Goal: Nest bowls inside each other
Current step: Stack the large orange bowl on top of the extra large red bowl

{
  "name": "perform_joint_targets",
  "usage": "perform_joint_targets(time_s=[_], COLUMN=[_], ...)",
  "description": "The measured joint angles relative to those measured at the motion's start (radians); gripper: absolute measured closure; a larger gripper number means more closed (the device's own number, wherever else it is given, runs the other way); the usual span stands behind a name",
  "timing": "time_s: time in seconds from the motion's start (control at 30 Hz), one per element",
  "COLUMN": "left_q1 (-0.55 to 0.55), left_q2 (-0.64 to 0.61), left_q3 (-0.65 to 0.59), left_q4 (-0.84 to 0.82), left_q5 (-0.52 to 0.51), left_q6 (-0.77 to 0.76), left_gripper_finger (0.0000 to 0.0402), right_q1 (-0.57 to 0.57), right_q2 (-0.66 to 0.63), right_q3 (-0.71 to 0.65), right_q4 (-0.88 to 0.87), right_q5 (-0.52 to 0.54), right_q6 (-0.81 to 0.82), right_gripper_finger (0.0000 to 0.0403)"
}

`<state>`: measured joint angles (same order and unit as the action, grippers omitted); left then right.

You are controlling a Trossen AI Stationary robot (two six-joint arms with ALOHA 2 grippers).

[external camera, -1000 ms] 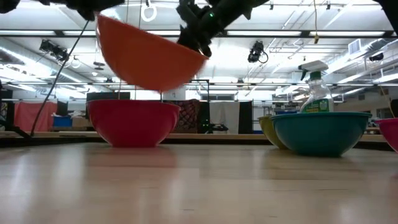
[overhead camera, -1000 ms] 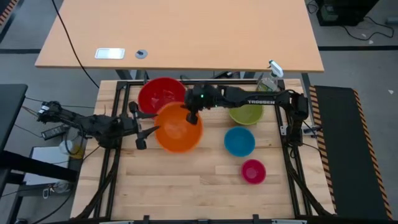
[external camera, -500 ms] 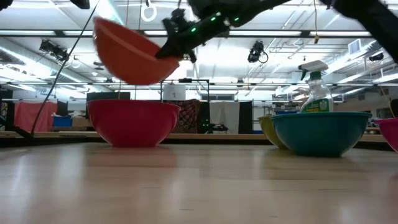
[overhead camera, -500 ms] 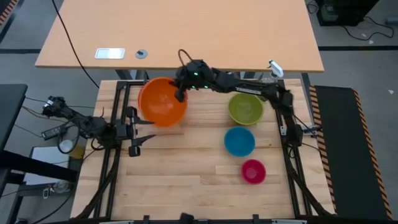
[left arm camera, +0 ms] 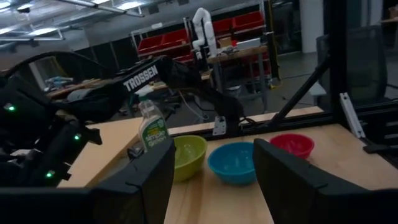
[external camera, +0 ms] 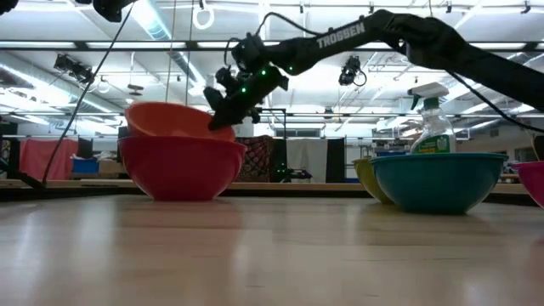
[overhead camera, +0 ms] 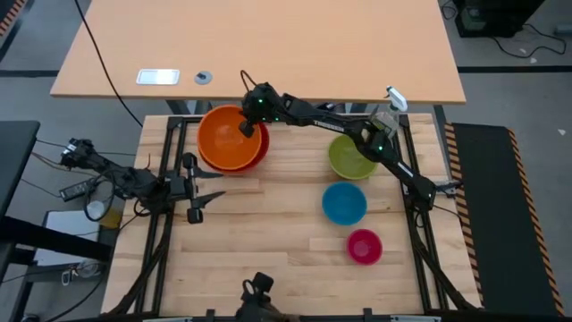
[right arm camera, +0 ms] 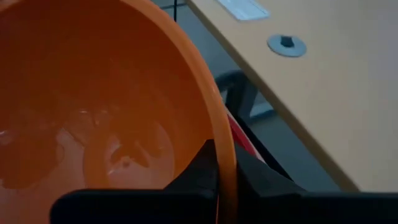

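One right gripper [overhead camera: 251, 127] pinches orange bowl [overhead camera: 230, 138] rim, inside red bowl [external camera: 180, 167].

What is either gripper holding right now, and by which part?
The right gripper is shut on the orange bowl, pinching its rim, inside the red bowl. The left gripper is open, holding nothing.

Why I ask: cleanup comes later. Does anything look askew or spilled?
Nothing spilled. The orange bowl sits tilted in the red bowl, its rim pinched by the right end effector. The green bowl, blue bowl and pink bowl stand upright.
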<state>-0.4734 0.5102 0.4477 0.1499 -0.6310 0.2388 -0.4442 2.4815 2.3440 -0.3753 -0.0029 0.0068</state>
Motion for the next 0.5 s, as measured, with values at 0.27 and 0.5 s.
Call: perform_joint_targets(time_s=[0.27,0.5], left_q1=[0.0,0.001], left_q2=[0.0,0.0], left_q3=[0.0,0.0], left_q4=[-0.015,-0.027], left_q5=[-0.032,-0.039], left_q6=[-0.029,-0.042], left_gripper_finger=[0.0182,0.0182], right_q1=[-0.018,-0.006], right_q2=[0.024,0.021], right_q3=[-0.003,-0.002], right_q4=[-0.088,-0.107], right_q5=[-0.047,-0.118], right_q6=[-0.003,-0.033], right_gripper_finger=[0.0362,0.0273])
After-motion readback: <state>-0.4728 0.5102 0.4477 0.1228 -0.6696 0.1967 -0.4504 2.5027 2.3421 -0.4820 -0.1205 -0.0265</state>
